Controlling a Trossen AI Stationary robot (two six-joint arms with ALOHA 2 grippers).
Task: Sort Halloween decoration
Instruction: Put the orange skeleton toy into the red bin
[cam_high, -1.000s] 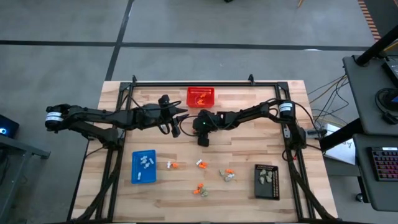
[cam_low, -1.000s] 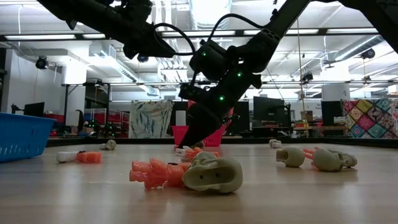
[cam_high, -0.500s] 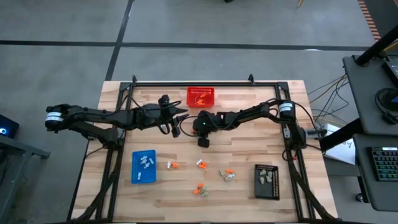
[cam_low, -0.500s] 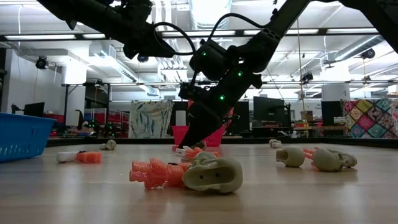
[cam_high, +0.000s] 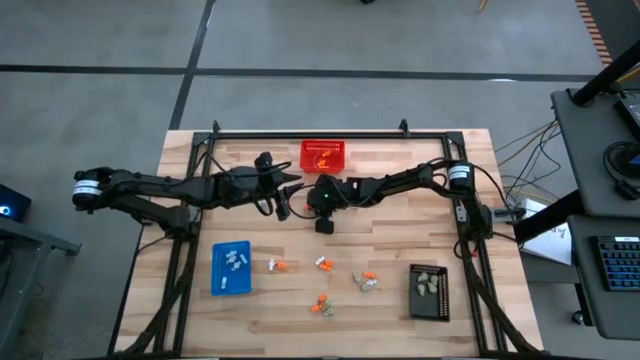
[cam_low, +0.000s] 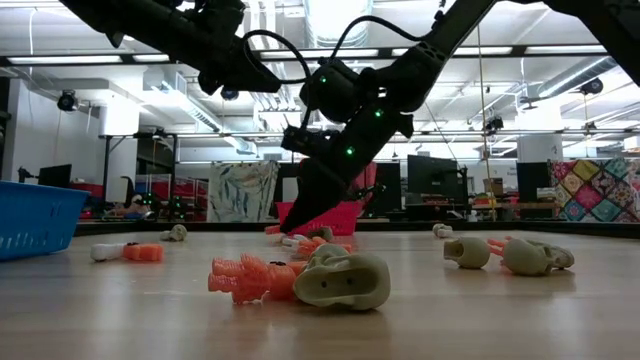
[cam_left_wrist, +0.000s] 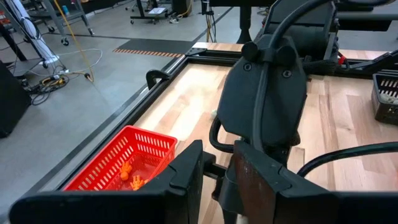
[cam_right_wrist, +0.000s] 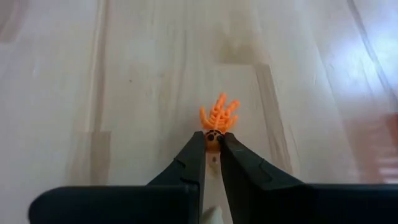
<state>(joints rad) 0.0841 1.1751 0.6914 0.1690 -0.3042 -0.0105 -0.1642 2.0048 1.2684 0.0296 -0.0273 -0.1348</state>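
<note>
On the wooden table (cam_high: 390, 240), seen from above, the loose trinkets are lying at the near side, around 6 o'clock from the middle. Nearest is an orange skeleton (cam_low: 243, 277) touching a grey-beige skull (cam_low: 342, 279); in the high view this pair (cam_high: 321, 307) is sitting between the two trays. A little farther, another orange and beige pair (cam_high: 366, 281) is lying at 5 o'clock, and two orange-and-white pieces (cam_high: 324, 264) and (cam_high: 276, 265) are lying nearer the middle. The blue tray (cam_high: 231, 268) at 7 o'clock is holding white pieces, and the black tray (cam_high: 428, 291) at 4 o'clock is holding beige ones.

Above the middle of the table the right gripper (cam_right_wrist: 211, 151) is pinching a small orange skeleton (cam_right_wrist: 217, 118) by its head between narrow fingertips, clear above the wood; in the low view the gripper (cam_low: 285, 224) is hanging above the table. The left gripper (cam_high: 284, 201) is waiting just beside it, at 9 o'clock from it, high above the table; whether its fingers are parted I cannot tell.

At 12 o'clock, at the far edge, the red basket (cam_high: 324, 156) is holding orange pieces (cam_left_wrist: 129, 177)
</note>
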